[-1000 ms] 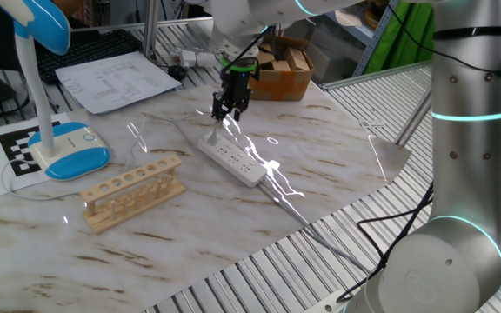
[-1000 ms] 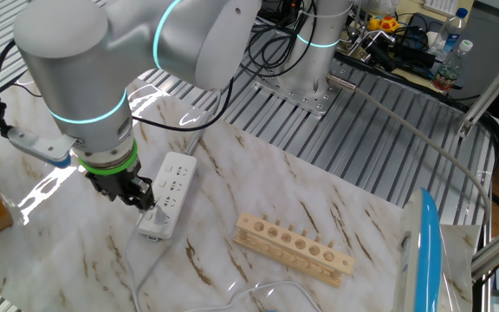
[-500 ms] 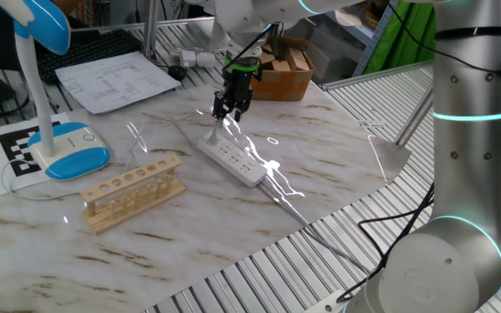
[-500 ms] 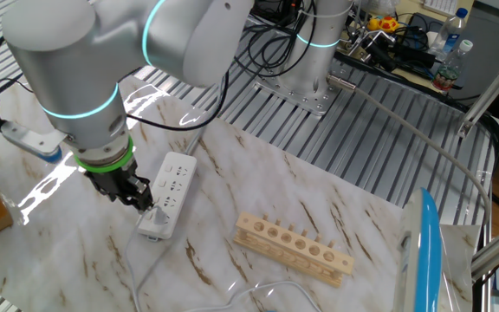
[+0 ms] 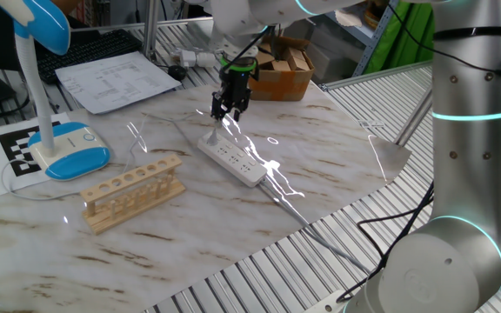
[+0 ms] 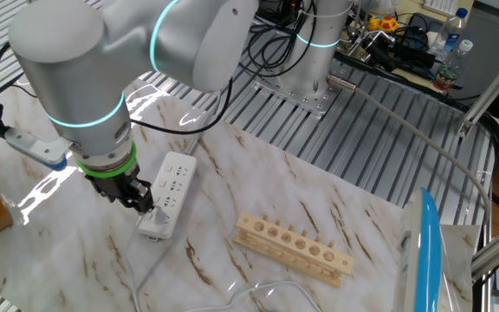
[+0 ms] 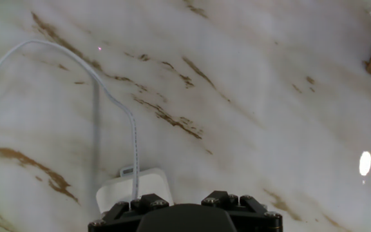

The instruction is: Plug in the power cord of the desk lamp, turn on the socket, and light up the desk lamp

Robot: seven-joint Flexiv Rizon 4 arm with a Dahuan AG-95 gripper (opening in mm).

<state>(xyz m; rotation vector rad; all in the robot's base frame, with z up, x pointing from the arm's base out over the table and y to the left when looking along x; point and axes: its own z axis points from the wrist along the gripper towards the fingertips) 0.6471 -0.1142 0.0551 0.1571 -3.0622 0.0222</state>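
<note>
Socket [image 5: 231, 159] lies on the marble table [image 5: 337, 156], a white plug [image 6: 154, 224] seated at its end, the power cord [image 7: 133, 145] trailing off; the gripper [image 5: 225, 113] hangs just above it, fingers apart, holding nothing, while the desk lamp [image 5: 57, 130] stands beside a wooden rack [image 5: 133, 191]

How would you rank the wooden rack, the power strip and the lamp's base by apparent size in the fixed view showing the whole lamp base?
1. wooden rack
2. lamp's base
3. power strip

Robotics lab: slatted aluminium bench [image 6: 336, 130], tangled cables [image 6: 275, 39].
</note>
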